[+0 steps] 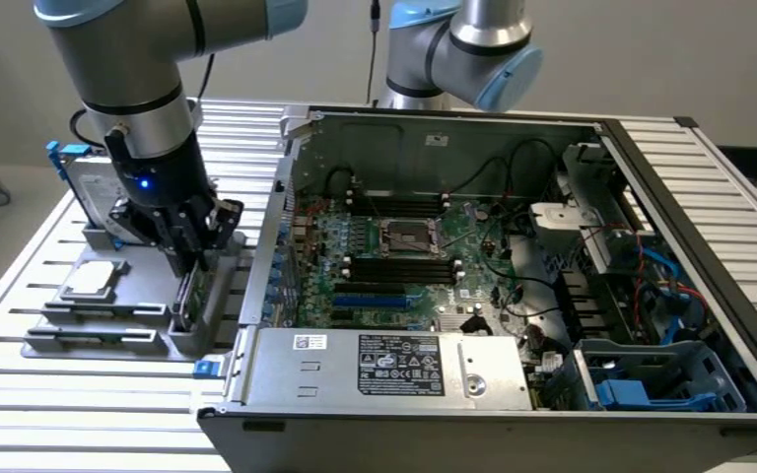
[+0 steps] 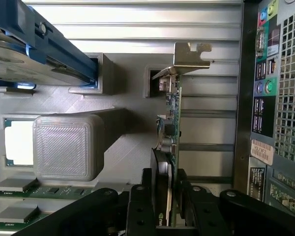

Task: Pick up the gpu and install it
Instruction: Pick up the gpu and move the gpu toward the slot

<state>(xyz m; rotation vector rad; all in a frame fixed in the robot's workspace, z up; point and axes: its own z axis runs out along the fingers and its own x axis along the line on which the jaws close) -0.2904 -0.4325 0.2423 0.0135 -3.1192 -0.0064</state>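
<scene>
My black claw [image 1: 194,254] [image 2: 164,199] is down over the upper edge of the gpu [image 1: 184,296] [image 2: 173,123], a thin green circuit board with a glossy black rounded cover and a silver metal end bracket [image 2: 191,55]. Whether I have closed on it I cannot tell. The card stands on edge in a slot of the grey ribbed plastic holder [image 1: 103,340] [image 2: 128,73], which sits on the silver slatted metal table [image 1: 36,414] just beside the open black computer case [image 1: 457,113] [image 2: 280,98], on the exterior view's left. The same holder carries the silver hard drive with the blue frame [image 1: 87,182] [image 2: 19,54], the small silver square processor chip [image 1: 94,279] and 2 green memory sticks [image 2: 19,189]. The card is well apart from the green motherboard [image 1: 392,266] inside the case.
</scene>
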